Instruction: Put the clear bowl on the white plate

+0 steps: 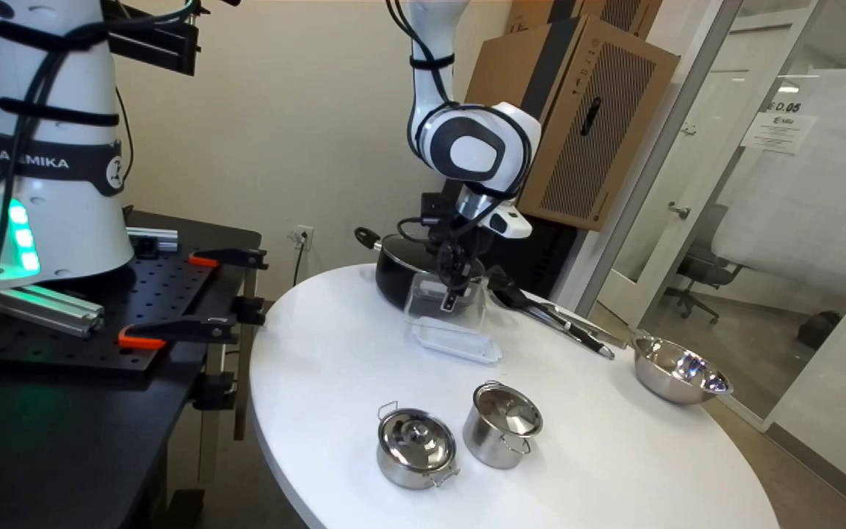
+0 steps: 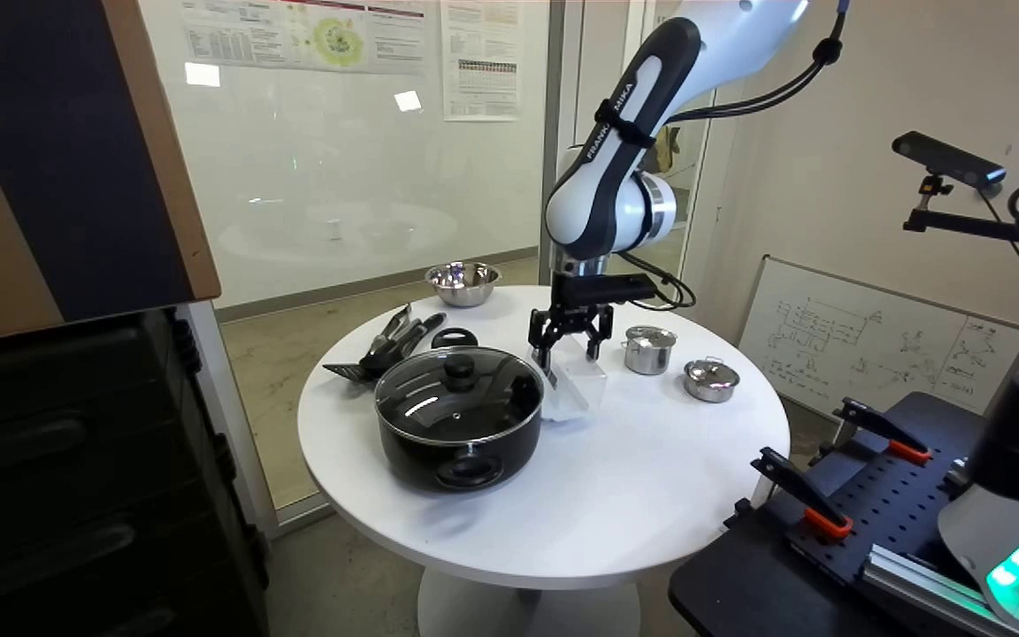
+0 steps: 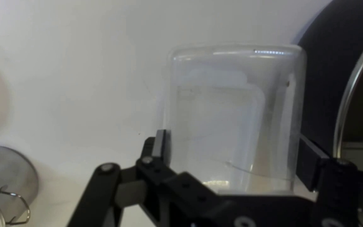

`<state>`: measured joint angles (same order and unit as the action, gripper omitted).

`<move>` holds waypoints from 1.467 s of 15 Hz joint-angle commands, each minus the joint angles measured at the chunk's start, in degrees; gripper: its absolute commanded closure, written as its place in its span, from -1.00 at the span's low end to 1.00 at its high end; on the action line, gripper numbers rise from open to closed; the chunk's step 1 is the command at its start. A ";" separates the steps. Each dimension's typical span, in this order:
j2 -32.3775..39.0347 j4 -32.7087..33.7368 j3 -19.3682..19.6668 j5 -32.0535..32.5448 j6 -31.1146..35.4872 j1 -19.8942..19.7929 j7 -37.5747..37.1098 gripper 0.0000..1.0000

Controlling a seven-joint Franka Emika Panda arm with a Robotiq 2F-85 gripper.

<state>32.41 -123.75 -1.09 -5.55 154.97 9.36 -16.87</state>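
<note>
- We see the gripper (image 2: pixel 570 360) point down over the table (image 2: pixel 616 513), its jaws set wide around the clear bowl (image 3: pixel 235 119) and holding it.
- In the wrist view we find one jaw against each of two opposite side walls of the clear bowl.
- We have the plate (image 1: pixel 460 344) lying flat on the table beneath the clear bowl; from the wrist we make out only a faint pale shape through the see-through floor.
- Whether the clear bowl touches the plate, we cannot tell.
- Just beside both, we see the black pot (image 2: pixel 412 456), its see-through lid (image 2: pixel 439 398) on.
- In an exterior view we find the short pot (image 1: pixel 416 448) and the tall pot (image 1: pixel 496 430) near each other, both steel, only the short one lidded, apart from the plate.
- We see utensils (image 2: pixel 386 354) lying beside the black pot, and the steel bowl (image 1: pixel 664 380) at the table's edge, well apart from the plate.
- In an exterior view we note green lights (image 1: pixel 24 236) on the base (image 1: pixel 70 220), and two clamps (image 1: pixel 188 330) with orange parts on the black bench (image 1: pixel 48 441).
</note>
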 commanded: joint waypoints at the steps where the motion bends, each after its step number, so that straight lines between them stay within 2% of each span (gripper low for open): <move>1: 1.77 4.14 -0.46 -2.11 -1.29 -0.41 -1.41 -0.30; 6: 3.40 7.49 1.18 -1.37 -2.63 0.65 -3.87 -0.30; 13: 6.21 11.87 4.34 1.19 -8.10 2.58 -6.57 -0.30; 22: 9.25 15.38 5.16 2.29 -11.35 4.65 -9.64 -0.30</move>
<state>40.16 -110.97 3.05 -4.20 145.56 12.91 -23.94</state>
